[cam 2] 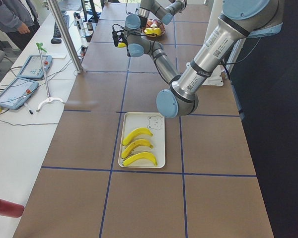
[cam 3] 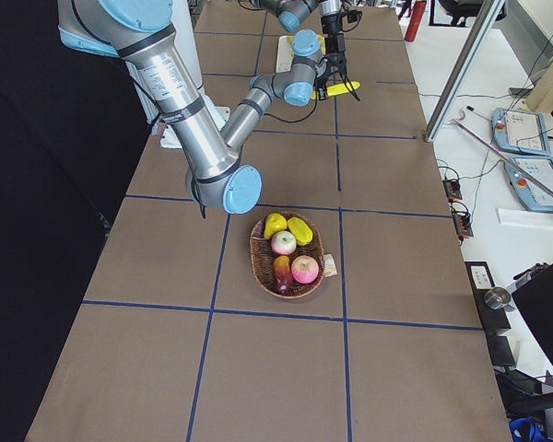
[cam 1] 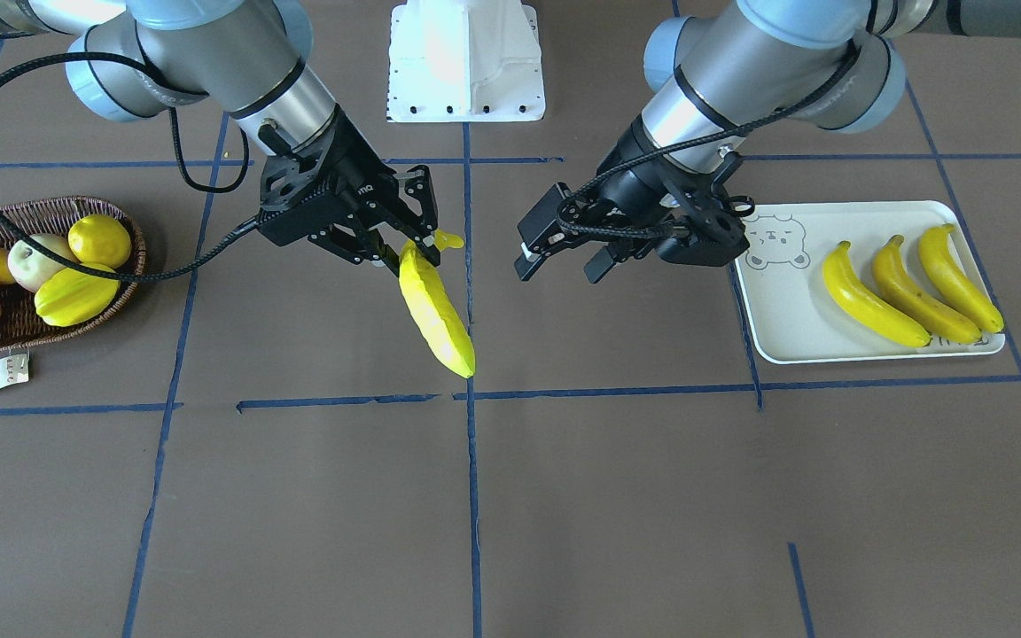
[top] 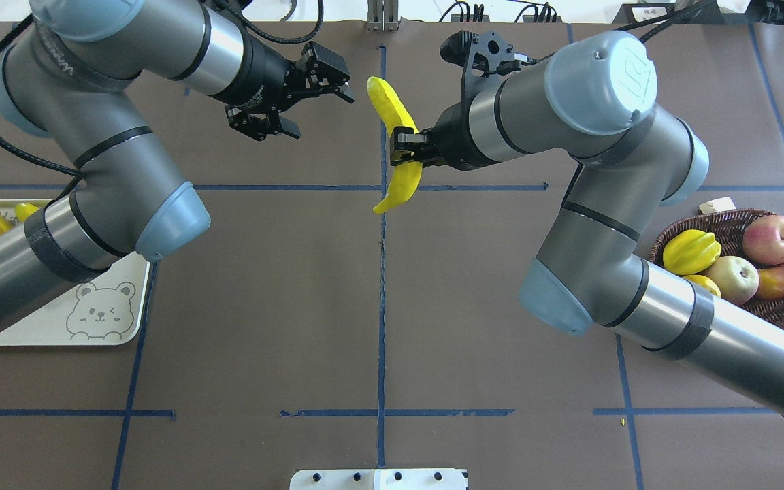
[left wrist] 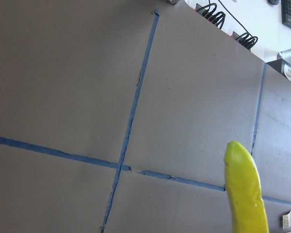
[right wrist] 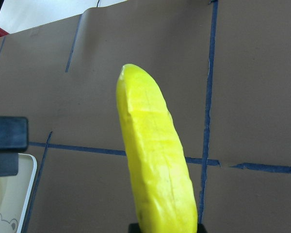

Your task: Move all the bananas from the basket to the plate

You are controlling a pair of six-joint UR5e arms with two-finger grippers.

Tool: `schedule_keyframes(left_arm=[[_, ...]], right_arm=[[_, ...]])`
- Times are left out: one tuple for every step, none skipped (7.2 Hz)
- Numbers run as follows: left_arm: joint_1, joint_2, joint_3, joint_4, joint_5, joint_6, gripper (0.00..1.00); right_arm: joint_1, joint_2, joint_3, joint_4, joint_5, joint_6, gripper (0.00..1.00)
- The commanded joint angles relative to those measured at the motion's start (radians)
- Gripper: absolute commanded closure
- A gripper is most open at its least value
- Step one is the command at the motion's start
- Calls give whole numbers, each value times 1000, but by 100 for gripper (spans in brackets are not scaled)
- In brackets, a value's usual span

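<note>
My right gripper (cam 1: 404,244) is shut on a yellow banana (cam 1: 435,306) and holds it in the air over the middle of the table; it also shows in the overhead view (top: 395,146) and fills the right wrist view (right wrist: 155,160). My left gripper (cam 1: 559,268) is open and empty, a short way from the banana and facing it. The banana's tip shows in the left wrist view (left wrist: 245,194). The cream plate (cam 1: 785,310) with the bear face holds three bananas (cam 1: 918,292) side by side. The wicker basket (cam 1: 134,266) shows no banana.
The basket holds a lemon (cam 1: 99,240), a starfruit (cam 1: 76,295), apples and a mango. A paper tag (cam 1: 1,374) lies by the basket. The robot's white base (cam 1: 466,62) stands at the table's far edge. Blue tape lines cross the brown table.
</note>
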Motion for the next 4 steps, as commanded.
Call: schedule_keyframes(left_arm=[[24,-51,46,-3,13,-64,0],[33,-61,57,-3,31,-107,0],[56,-78,71,-3,72,-148,0],[65,-77,71,-1,77,-150,0]], right_arm=[[-41,32,-1,0,-60,41,97],[-52,38,0,1,-74,56,97],[-55,38,6,3,-74,67,97],[-57,38,9,7,-74,76,97]])
